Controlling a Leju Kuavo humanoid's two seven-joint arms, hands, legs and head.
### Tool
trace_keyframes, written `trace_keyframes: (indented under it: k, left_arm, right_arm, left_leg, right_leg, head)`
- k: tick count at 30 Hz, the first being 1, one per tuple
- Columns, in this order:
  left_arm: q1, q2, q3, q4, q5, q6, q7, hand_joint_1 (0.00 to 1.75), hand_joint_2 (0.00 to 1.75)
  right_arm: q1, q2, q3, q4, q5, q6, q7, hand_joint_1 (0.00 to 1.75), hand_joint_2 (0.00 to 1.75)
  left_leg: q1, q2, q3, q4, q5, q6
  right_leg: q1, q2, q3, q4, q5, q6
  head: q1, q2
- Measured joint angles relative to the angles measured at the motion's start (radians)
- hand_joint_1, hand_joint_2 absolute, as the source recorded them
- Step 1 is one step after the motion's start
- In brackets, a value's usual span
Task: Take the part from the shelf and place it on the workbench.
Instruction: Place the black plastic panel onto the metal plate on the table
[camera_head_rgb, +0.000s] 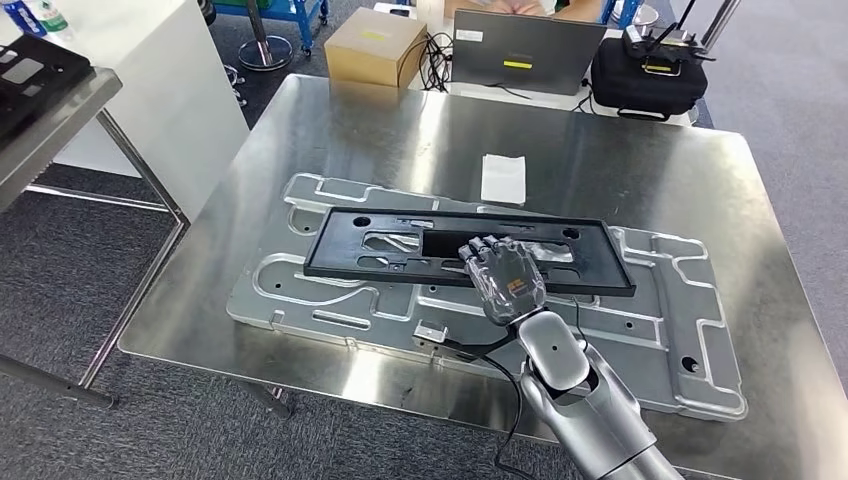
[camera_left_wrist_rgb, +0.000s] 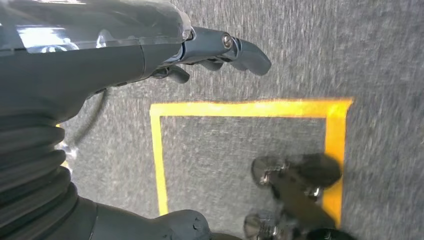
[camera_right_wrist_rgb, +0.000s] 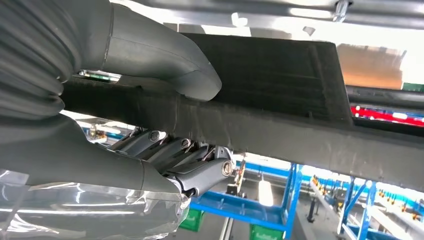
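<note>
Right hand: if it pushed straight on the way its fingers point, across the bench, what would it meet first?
The right hand already grips the black part, so that moves with it. Beyond, the first loose thing looks like the white paper on the workbench, then the laptop; depth is uncertain.

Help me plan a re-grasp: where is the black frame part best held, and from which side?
Probably the near long rail of the black frame part, approached from the robot's side. It is thin, flat and open beside the cutout; the right hand already clamps it there, thumb opposite fingers.
</note>
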Motion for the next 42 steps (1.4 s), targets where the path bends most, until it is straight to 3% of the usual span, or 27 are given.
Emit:
trace_keyframes:
  k: [1,2,3,5,7,10,12,16,17,18,20,22,23,26,27,28,30,31,32,33,34,35,37,39,42]
  left_arm:
    - [0.0,0.0,0.0,0.0,0.0,0.0,0.0,0.0,1.75]
    - [0.001,0.0,0.0,0.0,0.0,0.0,0.0,0.0,1.75]
    - [0.002,0.0,0.0,0.0,0.0,0.0,0.0,0.0,1.75]
    - [0.003,0.0,0.0,0.0,0.0,0.0,0.0,0.0,1.75]
    - [0.001,-0.002,0.0,0.002,0.0,-0.001,0.001,0.0,1.75]
    - [-0.001,-0.002,0.0,0.003,0.0,-0.001,0.001,0.0,1.75]
    - [-0.002,0.0,0.0,0.003,0.0,0.0,0.001,0.0,1.75]
    - [-0.003,0.001,0.0,0.003,0.0,0.002,0.004,0.0,1.75]
    - [-0.002,0.002,0.0,0.003,0.0,0.003,0.006,0.0,1.75]
    - [-0.001,0.002,0.0,0.003,0.0,0.004,0.007,0.0,1.75]
    - [0.0,0.005,0.0,0.003,0.0,0.004,0.008,0.0,1.75]
    - [-0.002,0.006,0.0,0.003,0.0,0.002,0.008,0.0,1.75]
    - [-0.002,0.007,0.0,0.003,0.0,0.0,0.009,0.0,1.75]
    - [0.0,0.008,0.001,0.003,0.0,-0.013,0.007,0.0,0.44]
    - [-0.001,0.009,0.001,0.003,0.0,-0.019,0.006,0.0,0.0]
    - [-0.002,0.009,0.001,0.003,0.0,-0.027,0.004,0.0,0.0]
    - [-0.002,0.011,0.0,0.003,0.001,-0.038,0.002,0.0,0.0]
    - [-0.002,0.012,0.0,0.003,0.002,-0.043,0.002,0.0,0.0]
    - [-0.001,0.012,0.0,0.003,0.003,-0.046,0.001,0.0,0.0]
    - [-0.001,0.013,0.0,0.003,0.004,-0.047,0.001,0.0,0.0]
    - [-0.001,0.013,0.0,0.003,0.006,-0.049,0.002,0.0,0.0]
    - [-0.001,0.013,0.0,0.003,0.008,-0.049,0.002,0.0,0.0]
    - [-0.001,0.012,0.0,0.004,0.009,-0.05,0.002,0.0,0.0]
    - [-0.001,0.011,0.001,0.005,0.01,-0.051,0.002,0.0,0.0]
    - [-0.001,0.013,0.001,0.005,0.011,-0.051,0.001,0.0,0.0]
  right_arm:
    - [0.002,0.0,0.0,0.002,0.0,0.0,0.0,1.75,1.75]
    - [0.004,0.0,0.0,0.005,0.0,0.0,-0.001,1.75,1.75]
    - [0.005,0.0,0.0,0.007,0.0,0.0,-0.001,1.75,1.75]
    - [0.005,0.0,-0.001,0.01,0.0,0.0,-0.002,1.75,1.75]
    - [0.003,0.0,-0.002,0.012,-0.001,0.0,-0.002,1.75,1.75]
    - [0.003,0.002,-0.004,0.014,-0.001,-0.001,-0.003,1.75,1.75]
    - [0.001,0.003,-0.007,0.015,-0.002,-0.001,-0.003,1.75,1.75]
    - [0.0,0.008,-0.008,0.019,-0.005,-0.001,-0.004,1.75,1.75]
    - [0.0,0.009,-0.008,0.023,-0.005,-0.001,-0.005,1.75,1.75]
    - [0.001,0.011,-0.008,0.027,-0.006,-0.001,-0.005,1.75,1.75]
    - [-0.001,0.016,-0.008,0.035,-0.007,-0.001,-0.006,0.87,1.75]
    - [-0.005,0.02,-0.009,0.04,-0.009,-0.001,-0.006,0.0,1.75]
    - [-0.008,0.022,-0.009,0.043,-0.011,-0.001,-0.007,0.0,1.75]
    - [-0.02,0.027,-0.013,0.055,-0.016,-0.002,-0.01,0.0,1.75]
    - [-0.025,0.028,-0.015,0.058,-0.018,-0.002,-0.011,0.0,1.75]
    - [-0.029,0.028,-0.017,0.06,-0.02,-0.002,-0.012,0.0,1.75]
    - [-0.033,0.028,-0.019,0.065,-0.024,-0.002,-0.013,0.0,1.75]
    - [-0.031,0.028,-0.02,0.067,-0.026,-0.003,-0.014,0.0,1.75]
    - [-0.028,0.028,-0.021,0.069,-0.028,-0.004,-0.015,0.0,1.75]
    - [-0.026,0.028,-0.022,0.071,-0.03,-0.004,-0.016,0.0,1.75]
    - [-0.024,0.028,-0.023,0.072,-0.031,-0.006,-0.016,0.0,1.75]
    - [-0.025,0.028,-0.025,0.072,-0.032,-0.007,-0.017,0.0,1.75]
    - [-0.026,0.028,-0.027,0.072,-0.033,-0.009,-0.017,0.0,1.75]
    - [-0.026,0.028,-0.029,0.072,-0.034,-0.01,-0.017,0.0,1.75]
    - [-0.025,0.029,-0.031,0.072,-0.034,-0.012,-0.019,0.0,1.75]
  left_leg:
    - [0.0,-0.001,0.006,0.0,-0.007,0.0]
    - [-0.001,-0.001,0.014,0.001,-0.014,-0.001]
    - [-0.001,-0.002,0.024,0.001,-0.022,-0.002]
    - [-0.002,-0.002,0.047,0.001,-0.04,-0.005]
    - [-0.003,-0.003,0.056,0.002,-0.053,-0.014]
    - [-0.005,-0.002,0.063,0.006,-0.063,-0.031]
    - [-0.004,0.0,0.05,0.05,-0.081,-0.04]
    - [0.004,0.001,-0.084,0.277,-0.167,-0.055]
    - [0.005,0.001,-0.101,0.289,-0.162,-0.058]
    - [0.006,0.001,-0.101,0.264,-0.136,-0.06]
    - [0.007,0.001,-0.06,0.136,-0.046,-0.062]
    - [0.004,0.002,-0.028,0.037,-0.007,-0.056]
    - [0.002,0.002,-0.024,0.023,-0.006,-0.048]
    - [0.002,0.001,-0.022,0.019,0.003,-0.027]
    - [0.003,0.001,-0.02,0.016,0.004,-0.022]
    - [0.004,0.001,-0.02,0.014,0.005,-0.017]
    - [0.002,0.002,-0.019,0.014,0.004,-0.01]
    - [0.001,0.002,-0.019,0.014,0.003,-0.008]
    - [-0.001,0.001,-0.018,0.014,0.002,-0.007]
    - [-0.003,0.001,-0.017,0.014,0.001,-0.006]
    - [-0.006,0.0,-0.015,0.014,0.001,-0.005]
    - [-0.008,-0.001,-0.012,0.014,0.0,-0.005]
    - [-0.012,-0.001,-0.01,0.015,-0.003,-0.009]
    - [-0.012,0.0,-0.01,0.014,-0.004,-0.017]
    - [-0.011,0.001,-0.012,0.024,-0.016,-0.034]
  right_leg:
    - [-0.001,0.0,-0.033,0.034,-0.012,0.002]
    - [-0.002,0.0,-0.051,0.036,-0.004,0.002]
    - [-0.002,0.0,-0.05,0.003,0.028,0.001]
    - [0.0,-0.001,-0.013,-0.128,0.128,-0.008]
    - [0.007,-0.003,0.013,-0.222,0.175,-0.019]
    - [0.009,-0.004,0.024,-0.242,0.179,-0.037]
    - [0.002,-0.005,0.041,-0.249,0.176,-0.047]
    - [0.002,-0.005,0.06,-0.251,0.16,-0.058]
    - [0.002,-0.004,0.065,-0.25,0.155,-0.057]
    - [0.002,-0.003,0.072,-0.249,0.149,-0.056]
    - [0.0,-0.002,0.086,-0.246,0.137,-0.049]
    - [0.001,-0.001,0.091,-0.242,0.128,-0.039]
    - [0.002,-0.001,0.09,-0.241,0.126,-0.034]
    - [0.003,-0.001,0.089,-0.235,0.115,-0.017]
    - [0.002,-0.002,0.081,-0.215,0.099,-0.012]
    - [0.002,-0.002,0.063,-0.174,0.074,-0.008]
    - [0.0,-0.003,-0.003,-0.042,0.011,-0.005]
    - [0.0,-0.003,-0.035,0.017,-0.008,-0.004]
    - [0.0,-0.003,-0.054,0.048,-0.008,-0.006]
    - [0.0,-0.003,-0.054,0.039,0.011,-0.008]
    - [0.002,-0.003,-0.035,-0.008,0.045,-0.013]
    - [0.004,-0.003,-0.001,-0.08,0.085,-0.021]
    - [0.012,-0.005,0.055,-0.201,0.131,-0.035]
    - [0.019,-0.006,0.068,-0.236,0.136,-0.04]
    - [0.011,-0.007,0.076,-0.255,0.149,-0.048]
  head:
    - [0.0,0.0]
    - [0.0,0.0]
    - [0.0,0.0]
    - [0.0,0.0]
    - [-0.003,0.0]
    - [-0.005,0.0]
    - [-0.008,0.0]
    - [-0.013,0.0]
    - [-0.014,0.0]
    - [-0.014,0.0]
    - [-0.015,0.0]
    - [-0.017,0.0]
    - [-0.017,0.0]
    - [-0.017,0.0]
    - [-0.016,0.0]
    - [-0.015,0.0]
    - [-0.013,0.0]
    - [-0.013,0.0]
    - [-0.013,0.0]
    - [-0.013,0.0]
    - [-0.013,0.0]
    - [-0.013,0.0]
    - [-0.014,0.0]
    - [-0.015,0.0]
    - [-0.016,0.0]
